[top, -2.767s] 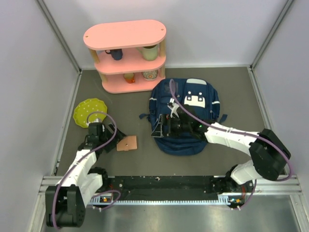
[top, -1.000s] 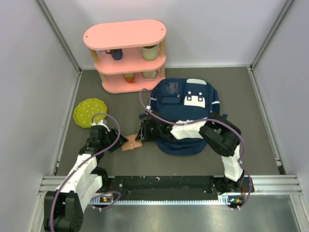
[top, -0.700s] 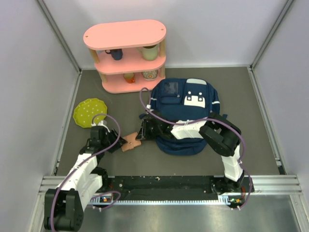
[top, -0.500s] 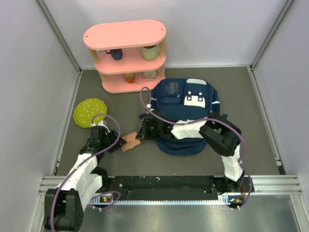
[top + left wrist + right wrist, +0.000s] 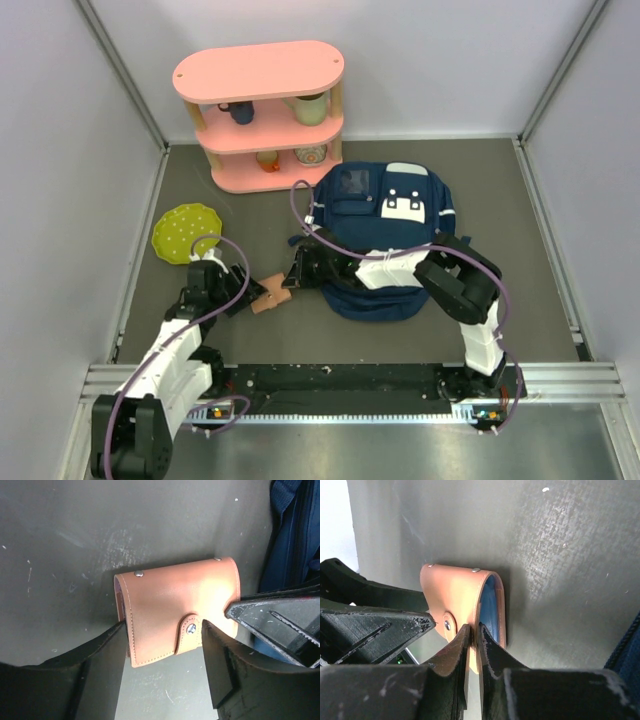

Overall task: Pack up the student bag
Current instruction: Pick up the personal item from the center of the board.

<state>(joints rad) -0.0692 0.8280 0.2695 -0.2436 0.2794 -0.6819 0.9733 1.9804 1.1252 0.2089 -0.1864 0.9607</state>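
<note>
1. Since the earliest view, the right arm has swung off the top of the student bag (image 5: 385, 235) and is now folding back across the bag's near-left corner. The left gripper (image 5: 162, 627) has edged in from 9 o'clock. The tan wallet (image 5: 175, 600), which was flat then, is now tipping up on one edge.
2. The left gripper is standing open, with its fingers straddling the wallet's near end. One finger is brushing the wallet's side and the other is hanging over the snap tab, so it is not clamping anything.
3. The right gripper (image 5: 472, 630) is pinching almost fully closed on a single thin cover leaf of the wallet. The blue lining is showing behind that leaf.
4. Risk: because only one leaf is held, the wallet could be falling open or sliding out of the pinch once it is lifted.
5. Risk: the two claws are working nearly tip to tip, so a lift toward the bag could be snagging the wallet on the left fingers or knocking the claws together.
6. Risk: the right arm is lying bent over the bag and could be dragging the bag along as it pulls back.
7. The student bag is lying flat at the table's centre, with the wallet at its 8 o'clock. I cannot tell whether a compartment is unzipped.
8. Nothing is reading as a brand: the wallet is showing only plain snaps and the bag's white patches look blank.
9. Farther off, the green plate (image 5: 186, 232) is sitting at 10 o'clock of the wallet and the pink shelf (image 5: 260, 72) at 11 o'clock of the bag. The patterns on its cups (image 5: 311, 108) are too small to read.
</note>
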